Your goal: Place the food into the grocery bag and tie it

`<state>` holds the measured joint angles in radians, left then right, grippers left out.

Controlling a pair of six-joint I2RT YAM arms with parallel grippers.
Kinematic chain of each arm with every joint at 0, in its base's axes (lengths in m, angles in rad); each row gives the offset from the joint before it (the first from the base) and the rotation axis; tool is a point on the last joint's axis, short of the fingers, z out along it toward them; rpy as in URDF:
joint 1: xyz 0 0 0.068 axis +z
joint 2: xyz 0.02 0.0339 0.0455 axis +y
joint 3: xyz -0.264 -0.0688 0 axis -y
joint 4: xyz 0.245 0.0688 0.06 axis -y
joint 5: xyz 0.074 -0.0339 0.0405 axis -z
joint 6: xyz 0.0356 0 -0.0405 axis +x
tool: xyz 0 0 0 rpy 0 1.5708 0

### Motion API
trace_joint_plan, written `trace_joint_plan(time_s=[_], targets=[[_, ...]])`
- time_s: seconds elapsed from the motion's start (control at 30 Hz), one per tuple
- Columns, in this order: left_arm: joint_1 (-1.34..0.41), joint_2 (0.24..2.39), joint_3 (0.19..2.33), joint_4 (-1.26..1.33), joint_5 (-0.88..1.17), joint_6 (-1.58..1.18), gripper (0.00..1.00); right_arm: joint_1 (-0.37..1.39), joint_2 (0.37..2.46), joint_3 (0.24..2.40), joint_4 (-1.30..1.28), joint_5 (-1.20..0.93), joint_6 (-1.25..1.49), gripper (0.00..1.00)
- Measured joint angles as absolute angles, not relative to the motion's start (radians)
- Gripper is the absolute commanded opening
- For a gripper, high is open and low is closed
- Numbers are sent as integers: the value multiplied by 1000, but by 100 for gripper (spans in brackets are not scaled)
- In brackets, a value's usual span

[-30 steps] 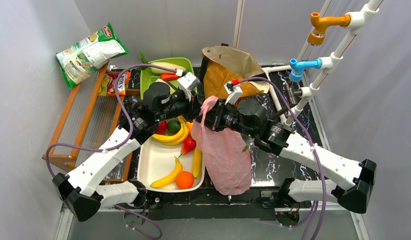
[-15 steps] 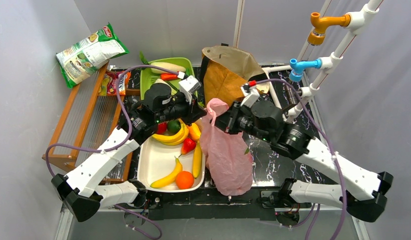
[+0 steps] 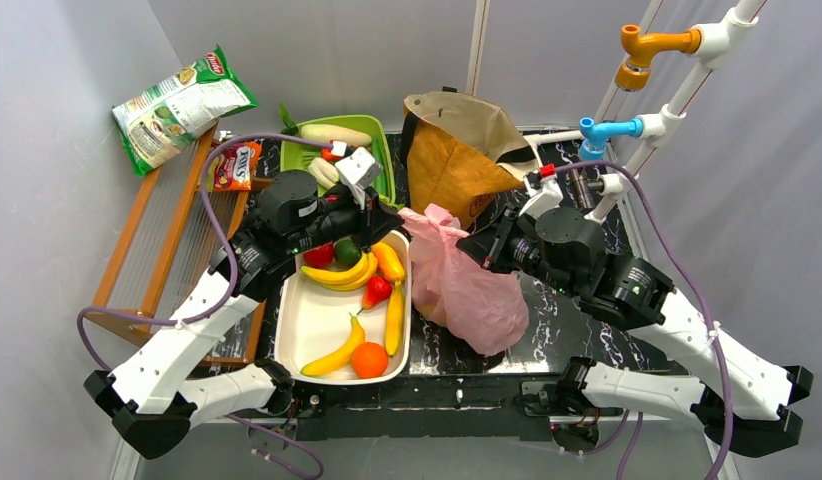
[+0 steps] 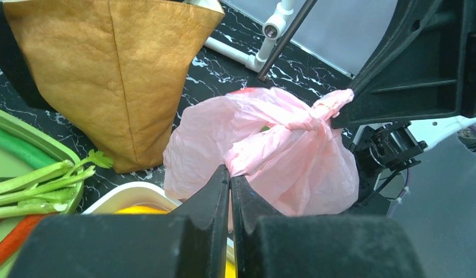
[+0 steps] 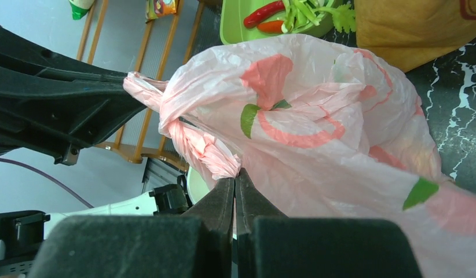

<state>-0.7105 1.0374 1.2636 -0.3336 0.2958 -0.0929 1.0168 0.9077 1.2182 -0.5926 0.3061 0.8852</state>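
The pink grocery bag (image 3: pixel 474 290) lies bunched on the black table, between the white tray (image 3: pixel 312 325) and my right arm. Its two handles are twisted together into a knot (image 4: pixel 308 123). My left gripper (image 4: pixel 230 174) is shut on one twisted handle end, seen from above at the bag's top left (image 3: pixel 399 222). My right gripper (image 5: pixel 235 176) is shut on the other handle end, on the bag's right side (image 3: pixel 467 248). Food lies in the tray: a bunch of bananas (image 3: pixel 344 273), a single banana (image 3: pixel 332 357), an orange (image 3: pixel 369 360) and a red piece (image 3: pixel 377 290).
A brown paper bag (image 3: pixel 452 150) stands just behind the pink bag. A green tray (image 3: pixel 379 140) with vegetables sits at the back. A wooden rack (image 3: pixel 167 240) with a crisp packet (image 3: pixel 177 105) is on the left, a white pipe frame (image 3: pixel 637 140) on the right.
My right gripper has shut on the handle and swung right; my left arm has stayed nearly in place. The bag has been pulled from a long hanging shape into a tight bundle further right.
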Motion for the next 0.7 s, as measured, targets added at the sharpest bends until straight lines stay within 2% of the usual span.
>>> trace_joint_plan(time_s=[0.3, 0.4, 0.5, 0.6, 0.7], targets=[[-711, 1116, 1384, -325, 294, -146, 0, 1017, 963, 1457, -781, 356, 887, 1], [-716, 1118, 1370, -310, 257, -199, 0, 1017, 942, 1470, -869, 400, 944, 1], [-721, 1100, 1271, -288, 214, -262, 0, 1018, 820, 1315, -931, 433, 1085, 1], [-736, 1080, 1111, -275, 208, -337, 0, 1023, 606, 1057, -1000, 439, 1295, 1], [-764, 1058, 933, -261, 209, -409, 0, 1023, 388, 892, -1089, 432, 1477, 1]])
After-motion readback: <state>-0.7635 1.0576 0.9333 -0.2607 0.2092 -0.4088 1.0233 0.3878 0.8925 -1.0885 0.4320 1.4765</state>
